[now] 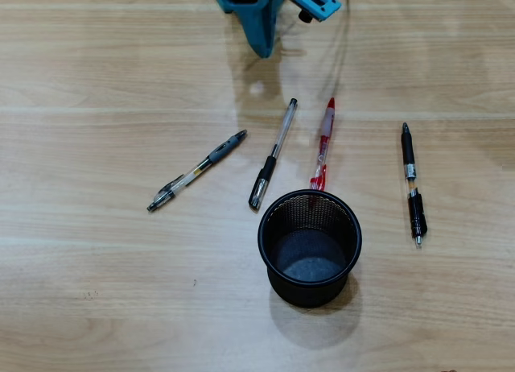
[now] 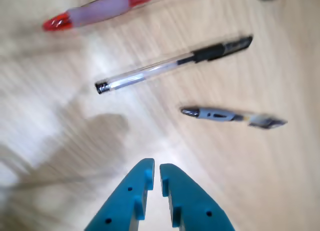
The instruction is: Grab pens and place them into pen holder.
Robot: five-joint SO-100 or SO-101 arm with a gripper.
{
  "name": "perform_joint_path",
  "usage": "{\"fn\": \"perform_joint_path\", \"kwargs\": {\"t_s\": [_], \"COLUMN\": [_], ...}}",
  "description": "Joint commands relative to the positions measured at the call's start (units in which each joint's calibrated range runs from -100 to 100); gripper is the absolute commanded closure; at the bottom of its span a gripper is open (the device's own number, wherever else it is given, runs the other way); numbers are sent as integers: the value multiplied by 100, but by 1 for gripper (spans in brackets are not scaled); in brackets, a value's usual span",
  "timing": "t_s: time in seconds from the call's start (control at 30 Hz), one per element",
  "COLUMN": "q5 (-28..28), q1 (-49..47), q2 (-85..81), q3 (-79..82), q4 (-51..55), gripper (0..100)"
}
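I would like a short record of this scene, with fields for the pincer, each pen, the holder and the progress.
pincer: blue two-finger pincer, shut, holding nothing, above bare table
grey and clear pen: on the wooden table, left in overhead view
clear pen with black cap: on table
red pen: lower tip at holder's rim
black and clear pen: on table, right of holder
round black wire-mesh pen holder: upright, empty
progress: no pen in holder

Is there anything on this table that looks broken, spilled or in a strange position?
Nothing stands out. The pen holder stands upright and empty on the table. Four intact pens lie flat beside it: grey pen, black-capped pen, red pen and black pen. The gripper holds nothing.
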Motion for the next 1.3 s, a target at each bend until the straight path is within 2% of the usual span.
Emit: {"fn": "perform_joint_path", "kwargs": {"t_s": [0.0, 0.1, 0.17, 0.4, 0.5, 0.53, 0.7, 0.93, 1.2, 1.27], "q5": [-1102, -1803, -2062, -2179, -2316, -2591, -3210, -4013, -4084, -4084], "q1": [102, 112, 175, 493, 847, 1038, 1301, 1101, 1038, 1047], "q2": [1172, 2054, 2608, 4296, 4683, 4792, 5027, 5808, 6573, 6665], "q3": [-1348, -2367, -2943, -4692, -5539, -5909, -6386, -6513, -7153, -7252], "q4": [-111, -34, -25, 61, 733, 1120, 1611, 1568, 1628, 1645], "gripper": [98, 98, 98, 98, 98, 98, 98, 98, 97, 93]}}
